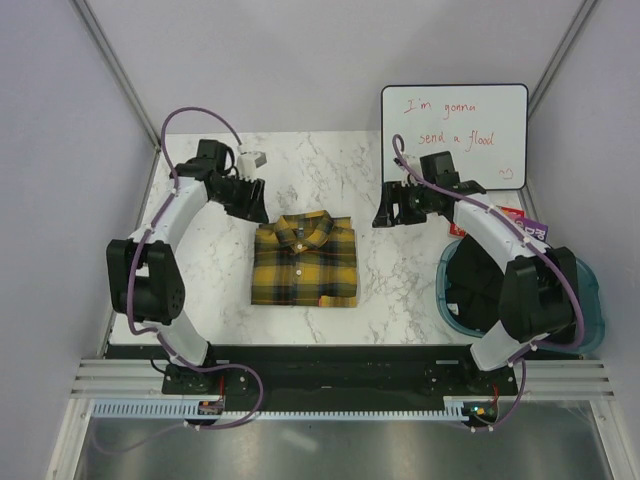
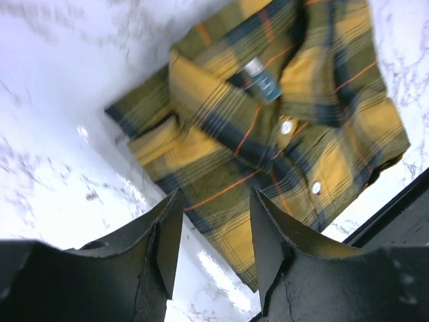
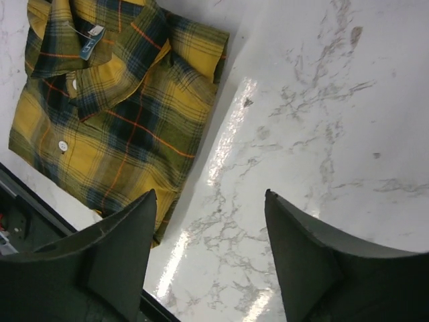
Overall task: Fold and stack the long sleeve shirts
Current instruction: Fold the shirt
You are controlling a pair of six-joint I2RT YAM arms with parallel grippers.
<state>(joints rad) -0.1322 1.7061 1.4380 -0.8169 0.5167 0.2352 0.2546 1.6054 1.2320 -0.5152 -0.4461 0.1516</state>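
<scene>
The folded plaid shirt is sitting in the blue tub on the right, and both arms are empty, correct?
Not in the tub: the top view shows the shirt lying on the table, left of the tub. The rest is right.

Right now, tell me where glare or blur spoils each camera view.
Top external: evenly lit, sharp, folded yellow-and-black plaid flannel shirt clear. Left wrist: slightly blurred, glare streaks on the white marble table. Right wrist: sharper, one bright glare band beside the shirt.

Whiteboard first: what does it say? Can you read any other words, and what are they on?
"I'm gonna send a flood": red handwriting on the whiteboard.
Neck tag on the plaid shirt: too blurred to read.
Purple packet at the right edge: print too small to read.
</scene>
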